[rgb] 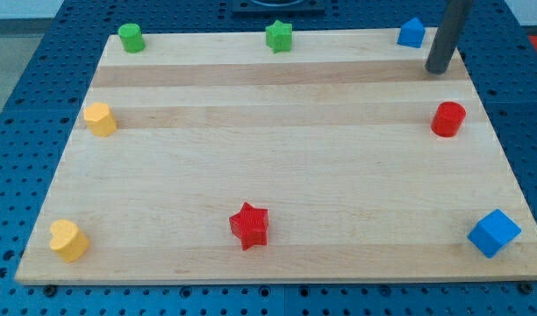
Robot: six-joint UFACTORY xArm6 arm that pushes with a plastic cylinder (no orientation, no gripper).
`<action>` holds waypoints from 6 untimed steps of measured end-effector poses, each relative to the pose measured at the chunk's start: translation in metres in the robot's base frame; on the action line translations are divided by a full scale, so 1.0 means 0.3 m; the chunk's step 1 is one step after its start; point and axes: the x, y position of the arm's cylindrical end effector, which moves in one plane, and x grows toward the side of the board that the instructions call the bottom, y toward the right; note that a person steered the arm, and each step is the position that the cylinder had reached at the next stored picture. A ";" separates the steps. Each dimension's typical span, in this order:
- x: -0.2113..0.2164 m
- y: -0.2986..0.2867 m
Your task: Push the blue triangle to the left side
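Blue triangle [411, 33] sits at the far edge of the worktop [277, 175], near its far right corner. My tip [439, 69] rests just to its right and slightly nearer, not touching it. There is no hand to spread or pinch, only the bare rod. Since the block lies to the left of the tip and a little farther off, I judge a leftward sweep should first shift farther back to catch it squarely, heading towards the green star [279, 36].

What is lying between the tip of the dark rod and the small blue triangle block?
Nothing. In the camera view, only a short stretch of bare wooden board separates my tip from the blue triangle block, which sits up-left of it.
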 end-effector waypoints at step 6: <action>-0.297 -0.138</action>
